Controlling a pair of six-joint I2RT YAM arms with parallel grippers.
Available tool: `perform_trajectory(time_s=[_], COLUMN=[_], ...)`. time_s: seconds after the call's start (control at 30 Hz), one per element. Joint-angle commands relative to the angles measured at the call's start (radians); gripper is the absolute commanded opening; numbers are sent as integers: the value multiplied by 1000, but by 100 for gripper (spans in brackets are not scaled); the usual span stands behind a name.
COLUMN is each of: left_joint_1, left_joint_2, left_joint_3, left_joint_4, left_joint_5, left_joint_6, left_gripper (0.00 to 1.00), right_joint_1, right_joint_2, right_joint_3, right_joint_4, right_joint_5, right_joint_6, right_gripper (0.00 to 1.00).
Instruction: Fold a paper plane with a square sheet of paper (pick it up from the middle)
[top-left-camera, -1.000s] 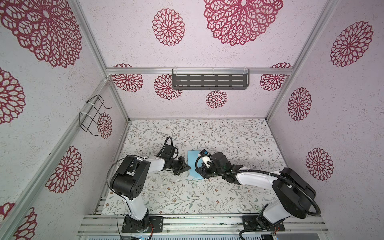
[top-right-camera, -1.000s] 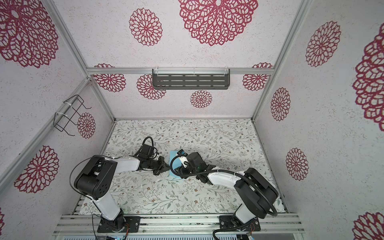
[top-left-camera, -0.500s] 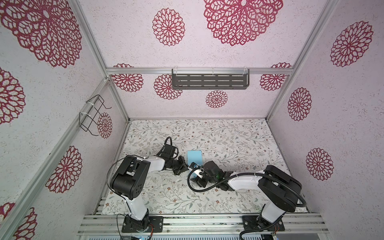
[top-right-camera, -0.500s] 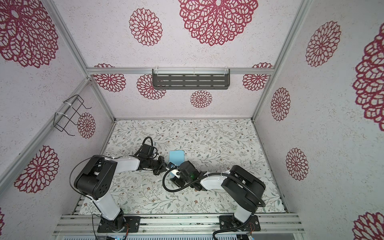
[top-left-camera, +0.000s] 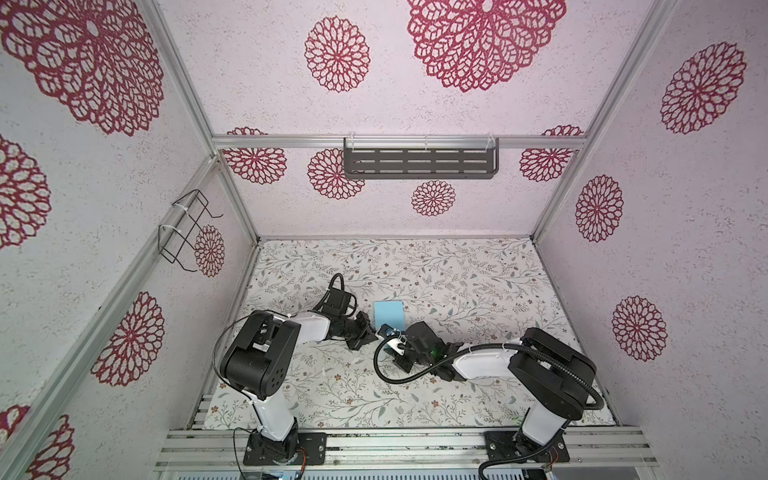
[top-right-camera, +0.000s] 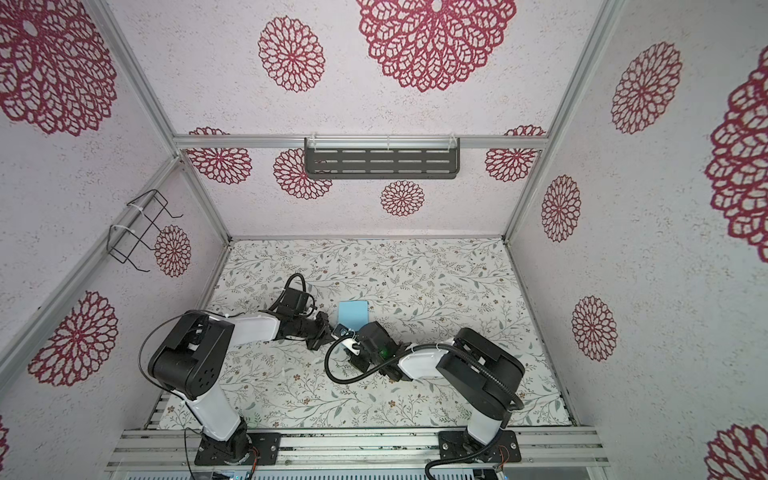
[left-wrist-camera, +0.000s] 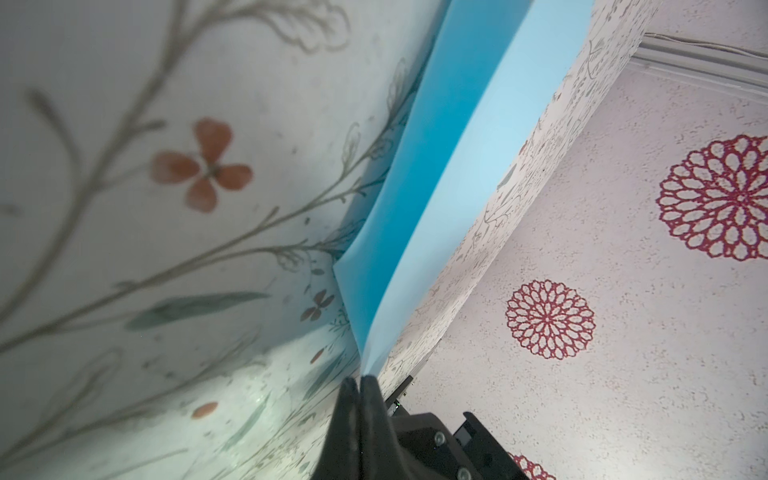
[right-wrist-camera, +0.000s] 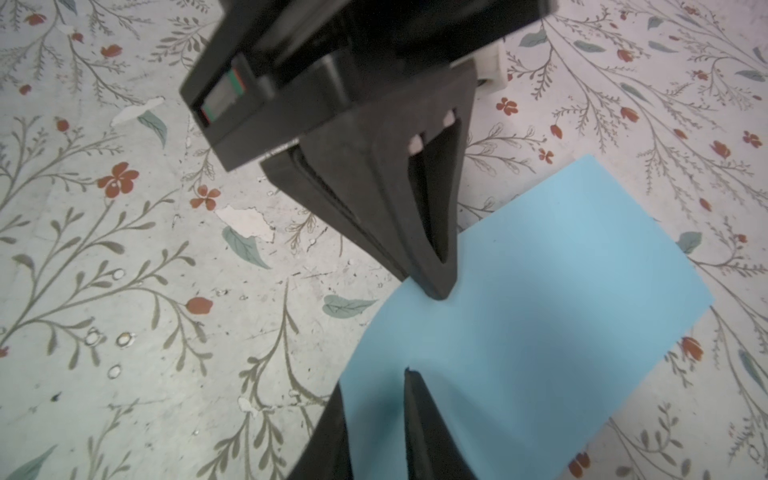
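on a floral tabletop (top-left-camera: 457, 270), walled by panels printed with red rosettes, the square sheet of paper (top-left-camera: 389, 313) is seen near the middle, doubled over on itself. its edge nearest the arms is pinched by the fully closed left gripper (left-wrist-camera: 360, 379). the right gripper (right-wrist-camera: 374, 380) is held slightly parted, with a corner of the sheet between its jaws.

Left gripper (top-left-camera: 371, 333) and right gripper (top-left-camera: 387, 332) crowd the sheet's (top-left-camera: 389, 312) lower edge, mid-frame. Table (top-left-camera: 457, 270) above it is wide open.
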Motion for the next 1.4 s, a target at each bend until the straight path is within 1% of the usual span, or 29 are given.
perform_trajectory(time_s=[0.0,0.03,0.07,0.1,0.17,0.27,0.37,0.43,0.63,0.8,1.13,1.37], left_joint_1=[-3,0,7,17,42,73,70,65,29,8,-28,-34], left_joint_2=[-37,-41,-49,-60,-92,-150,-168,-158,-71,12,145,179], left_joint_3=[17,20,24,29,40,51,92,102,125,173,299,327], left_joint_4=[-21,-34,-53,-79,-132,-168,-228,-220,-182,-188,-344,-427], left_joint_5=[-9,-14,-20,-26,-46,-42,-54,-49,-40,-40,-136,-182], left_joint_6=[1,11,24,45,88,140,203,208,207,225,342,383], left_gripper=[8,11,15,20,27,37,39,39,30,24,15,9], right_joint_1=[2,3,0,1,-3,-7,-18,-25,-45,-53,-70,-98], right_joint_2=[-33,-34,-36,-39,-47,-62,-75,-80,-81,-65,-23,1], right_joint_3=[-10,-11,-13,-15,-20,-28,-39,-49,-74,-63,-17,2], right_joint_4=[49,52,52,47,38,25,27,37,90,76,38,28], right_joint_5=[17,19,24,23,5,-53,-129,-172,-254,-328,-429,-422], right_joint_6=[6,11,18,25,40,76,129,169,256,275,294,320], right_gripper=[17,14,10,7,5,4,4,4,4,5,5,5])
